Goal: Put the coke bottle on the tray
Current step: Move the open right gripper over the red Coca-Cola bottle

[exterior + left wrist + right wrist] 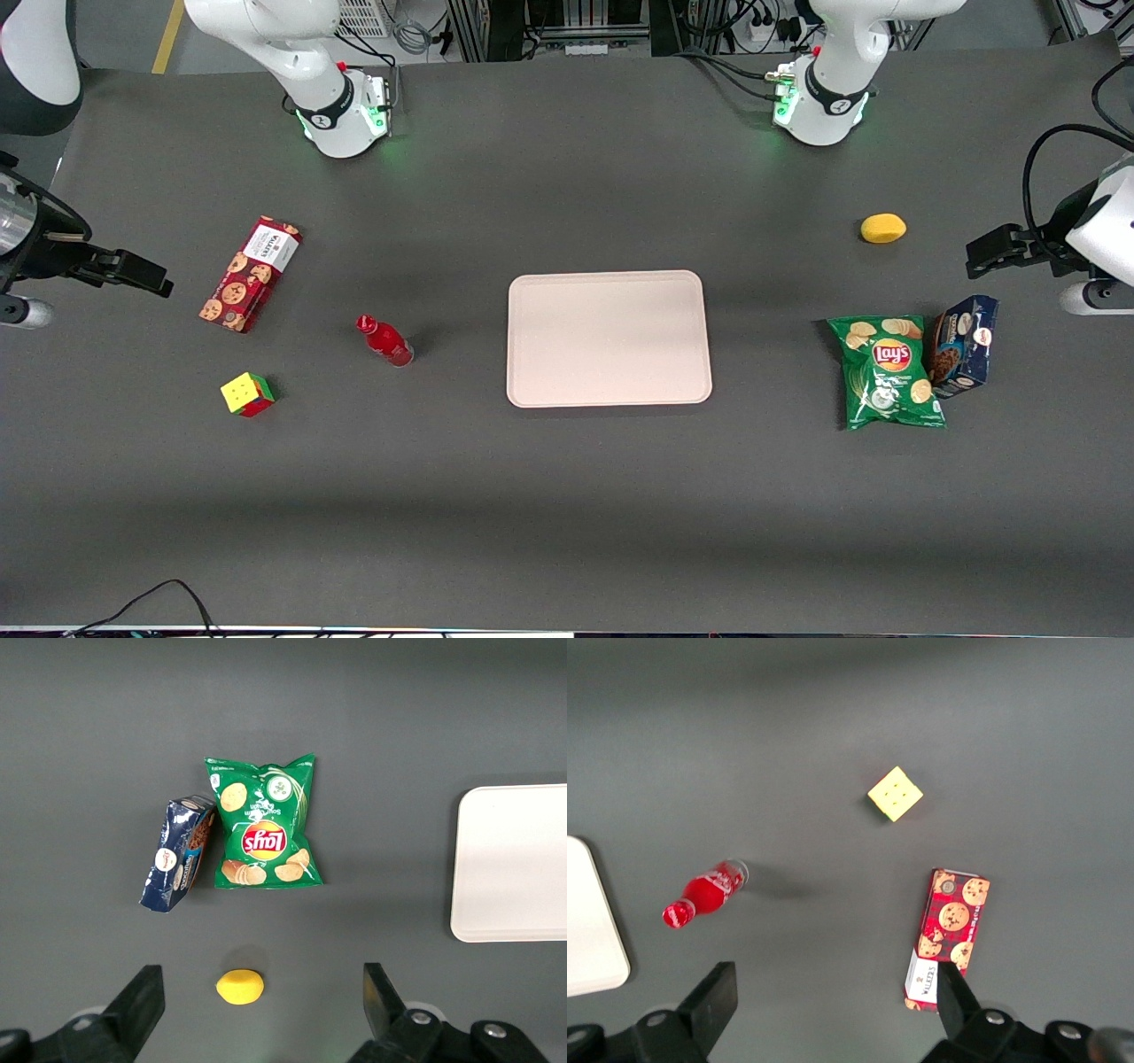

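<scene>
While moving high | gripper (833, 1005) jaws wide apart, holding nothing

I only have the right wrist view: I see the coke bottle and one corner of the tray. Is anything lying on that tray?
Observer: No. In the front view the tray is bare from rim to rim.
Operator: Where is my tool relative to the bottle?
Observer: The tool hangs open at the working arm's end of the table, well off from the coke bottle, with the red cookie box between them.
Operator: What sits past the tray, toward the parked arm?
Observer: A green Lay's chips bag, a blue cookie box touching it, and a lemon farther from the front camera.
</scene>
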